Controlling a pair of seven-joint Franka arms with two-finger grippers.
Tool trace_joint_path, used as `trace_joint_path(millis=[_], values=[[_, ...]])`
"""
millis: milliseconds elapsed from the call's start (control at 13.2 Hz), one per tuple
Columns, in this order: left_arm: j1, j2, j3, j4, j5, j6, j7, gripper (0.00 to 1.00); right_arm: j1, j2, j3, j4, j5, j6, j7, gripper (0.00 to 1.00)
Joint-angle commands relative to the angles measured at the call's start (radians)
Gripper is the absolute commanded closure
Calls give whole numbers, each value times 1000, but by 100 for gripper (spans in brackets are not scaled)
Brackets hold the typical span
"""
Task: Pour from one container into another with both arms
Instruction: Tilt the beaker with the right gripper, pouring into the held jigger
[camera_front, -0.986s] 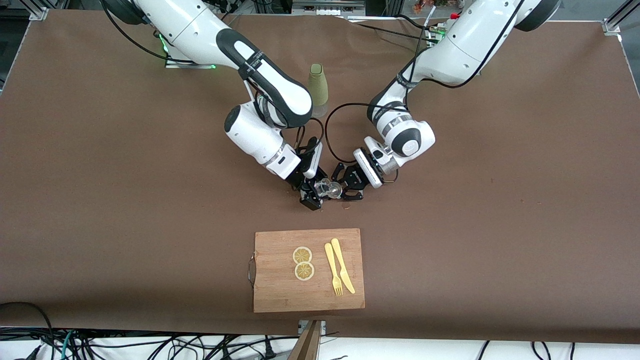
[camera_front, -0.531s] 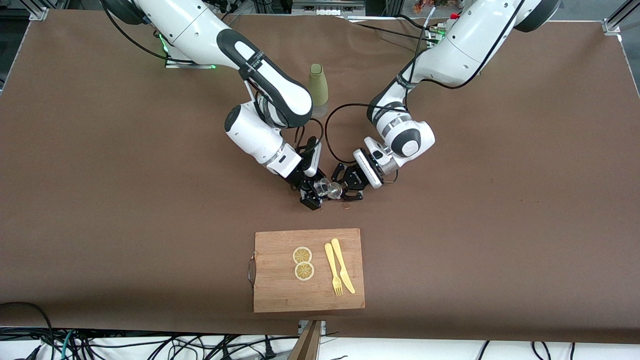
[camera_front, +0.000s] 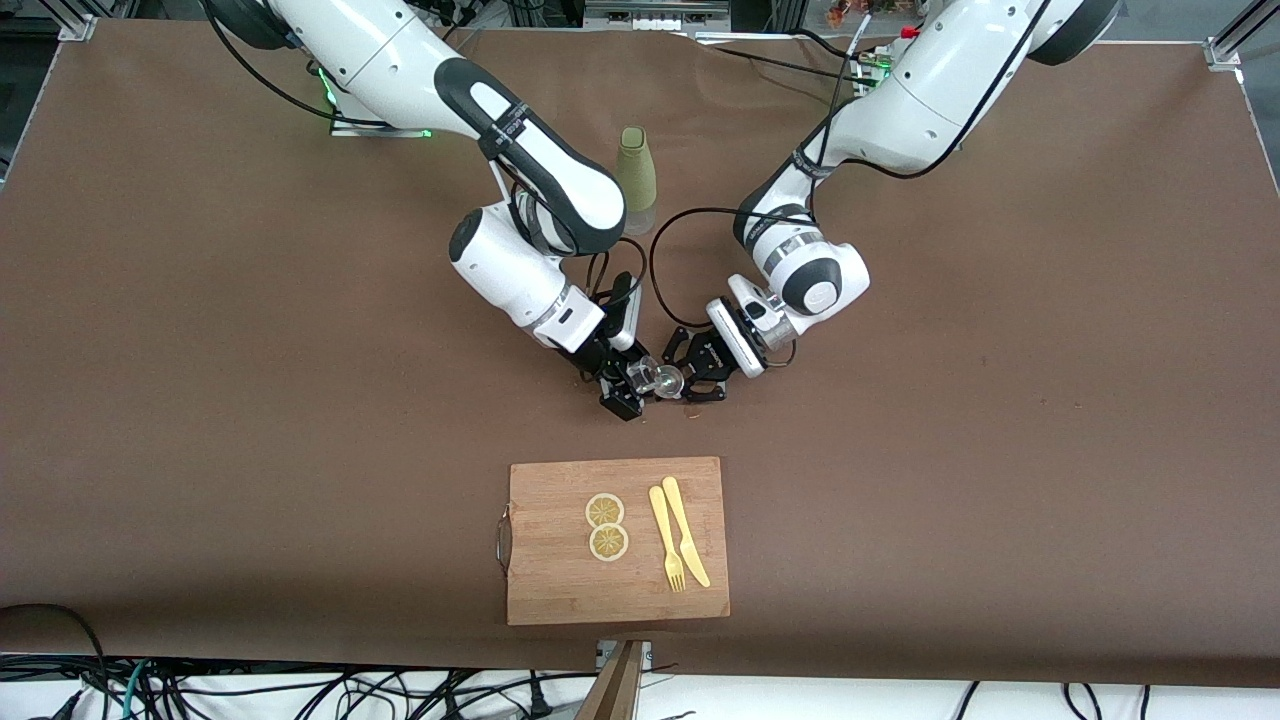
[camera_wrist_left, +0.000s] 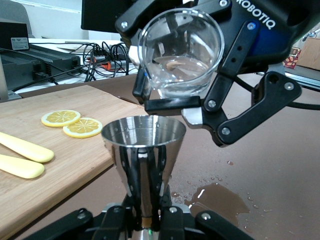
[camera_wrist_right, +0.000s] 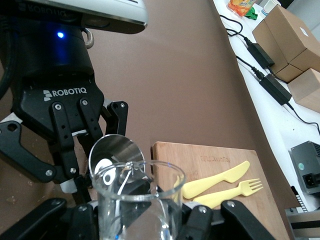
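My right gripper (camera_front: 628, 388) is shut on a clear glass (camera_front: 657, 378), tipped mouth-first toward the left gripper; the right wrist view shows the glass (camera_wrist_right: 137, 200) in its own gripper (camera_wrist_right: 137, 222). My left gripper (camera_front: 693, 384) is shut on the stem of a steel cone-shaped jigger (camera_wrist_left: 143, 145), which stands upright in that gripper (camera_wrist_left: 145, 212). In the left wrist view the tilted glass (camera_wrist_left: 181, 55) hangs just above the jigger's rim and holds a little clear liquid. Both grippers are low over the middle of the table.
A wet spill (camera_wrist_left: 215, 195) darkens the brown table under the grippers. A wooden cutting board (camera_front: 560, 590) lies nearer the camera, with two lemon slices (camera_front: 606, 526), a yellow fork (camera_front: 666, 540) and knife (camera_front: 686, 532). An olive bottle (camera_front: 635, 180) stands farther back between the arms.
The right wrist has shifted slightly, and the glass stays tipped beside the left gripper. The left arm has not moved.
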Motion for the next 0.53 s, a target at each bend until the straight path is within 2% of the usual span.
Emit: trace_joint_path(millis=[0,455], values=[[-5,13,-4,31,-50,20,49,100,16,-12,-7,-10,-18,30,-5,96],[-4,13,-4,31,-59,20,49,100,30,-4,-7,-6,-18,68,-5,96]])
